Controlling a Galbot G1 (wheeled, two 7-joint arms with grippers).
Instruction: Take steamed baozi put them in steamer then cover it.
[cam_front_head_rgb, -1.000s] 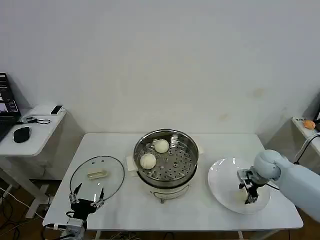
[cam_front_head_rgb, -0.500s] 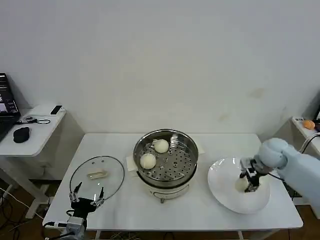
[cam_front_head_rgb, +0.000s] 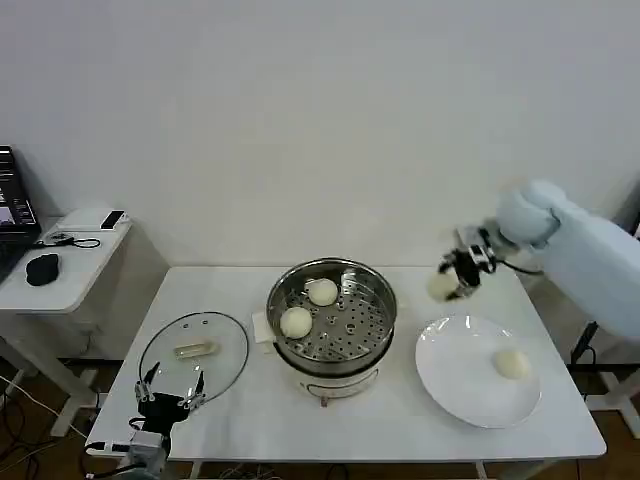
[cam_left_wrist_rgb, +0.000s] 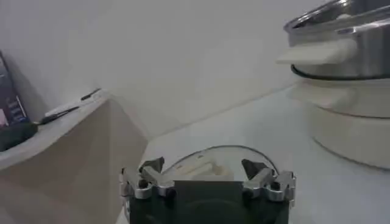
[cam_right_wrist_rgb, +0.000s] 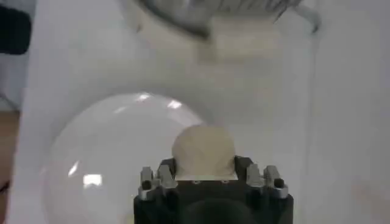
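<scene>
Baozi count: two sit in the steamer (cam_front_head_rgb: 332, 315) at its 9 to 11 o'clock side, one (cam_front_head_rgb: 511, 364) rests on the white plate (cam_front_head_rgb: 450, 380), and one (cam_front_head_rgb: 441, 286) is clamped in my right hand (cam_front_head_rgb: 455, 275), raised between plate and steamer. I judge the task about half done: two buns to load, then covering. The glass lid (cam_front_head_rgb: 195, 355) lies on the table (cam_front_head_rgb: 250, 415) at the steamer's 9 o'clock. My left hand (cam_front_head_rgb: 172, 402), fingers spread and empty, waits at the lid's near edge.
</scene>
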